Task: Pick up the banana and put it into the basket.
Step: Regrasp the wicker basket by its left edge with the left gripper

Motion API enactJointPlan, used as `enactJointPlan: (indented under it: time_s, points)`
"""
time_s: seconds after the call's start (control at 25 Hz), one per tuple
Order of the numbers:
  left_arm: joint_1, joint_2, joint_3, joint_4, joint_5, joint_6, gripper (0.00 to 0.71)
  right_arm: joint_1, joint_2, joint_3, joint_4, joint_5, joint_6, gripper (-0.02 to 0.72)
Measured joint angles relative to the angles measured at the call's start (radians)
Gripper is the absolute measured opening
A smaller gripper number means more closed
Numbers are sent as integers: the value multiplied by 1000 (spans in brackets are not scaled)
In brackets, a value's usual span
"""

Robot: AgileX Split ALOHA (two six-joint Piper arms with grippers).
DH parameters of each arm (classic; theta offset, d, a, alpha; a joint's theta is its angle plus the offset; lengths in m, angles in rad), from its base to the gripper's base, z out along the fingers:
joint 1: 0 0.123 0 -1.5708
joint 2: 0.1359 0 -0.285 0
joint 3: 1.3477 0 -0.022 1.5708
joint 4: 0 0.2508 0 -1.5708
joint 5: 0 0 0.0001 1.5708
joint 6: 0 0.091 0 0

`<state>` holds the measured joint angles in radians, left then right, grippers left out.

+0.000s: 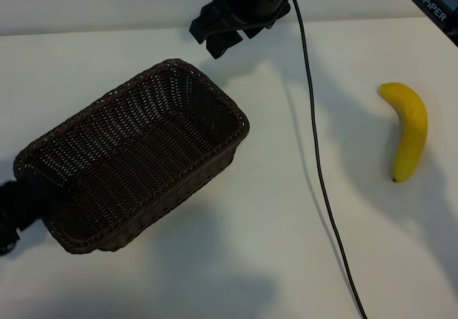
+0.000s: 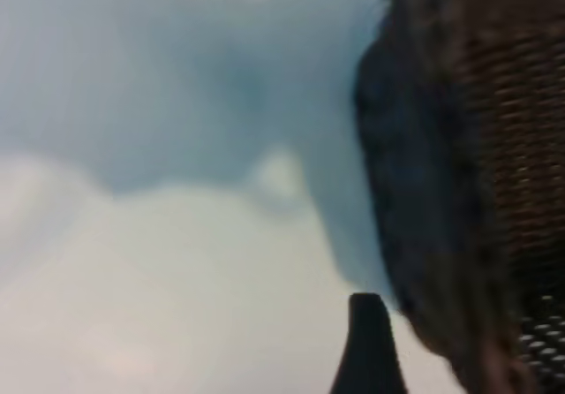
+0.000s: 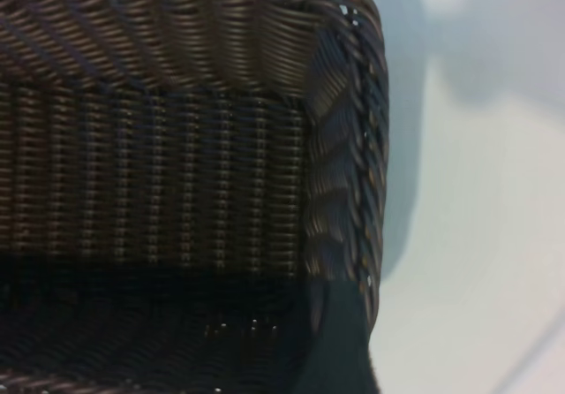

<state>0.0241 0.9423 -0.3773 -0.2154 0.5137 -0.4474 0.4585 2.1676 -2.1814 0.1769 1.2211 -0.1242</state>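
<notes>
- Left gripper (image 1: pixel 8 215): at the left edge of the exterior view, low at the basket's near-left end. Only part of it shows, but its jaws are mostly open; whether they are moving cannot be told. The left wrist view gives the white table, a fingertip and the blurred basket edge.
- Basket (image 1: pixel 240 119): left-centre on the table (image 1: pixel 272 262), lying diagonally and empty. The banana is not in it.
- Right gripper (image 1: pixel 218 33): hangs above the table just past the basket's far corner, tilted down, jaws spread and holding nothing. The right wrist view looks into a basket corner.
- Cable (image 1: pixel 318 169): black, runs down the table between basket and banana, clear of both.
- Banana (image 1: pixel 409 129): far right, flat on the table with its dark tip toward the camera. It is well apart from the basket and both grippers, and untouched.
- Step, as judged: the pick has not begun, so this is the approach stage, with neither gripper at the fruit.
- Next move, as judged: the right arm is the nearer one. It should stay still while the left gripper closes at the basket's near-left rim.
</notes>
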Motion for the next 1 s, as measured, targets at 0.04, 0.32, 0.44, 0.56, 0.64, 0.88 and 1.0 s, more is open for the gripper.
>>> enactJointPlan:
  time_s: [0.04,0.32,0.44,0.56,0.64,0.88,1.0]
  points:
    - [0,10,13,0,-26,-2,561,0,0,0,0,0,-1,581]
    - [0,107,23,-1,-140,-4,562,0,0,0,3,0,-3,581]
    - [0,150,23,-2,-185,-4,562,0,0,0,5,0,-3,581]
    - [0,194,23,-11,-223,-4,562,0,0,0,5,0,-3,581]
    - [0,222,23,-21,-233,-3,562,0,0,0,5,0,-3,581]
    - [0,280,23,-27,-258,-1,562,0,0,0,6,0,-3,581]
    - [0,303,23,-36,-263,-1,559,0,0,0,9,0,-3,581]
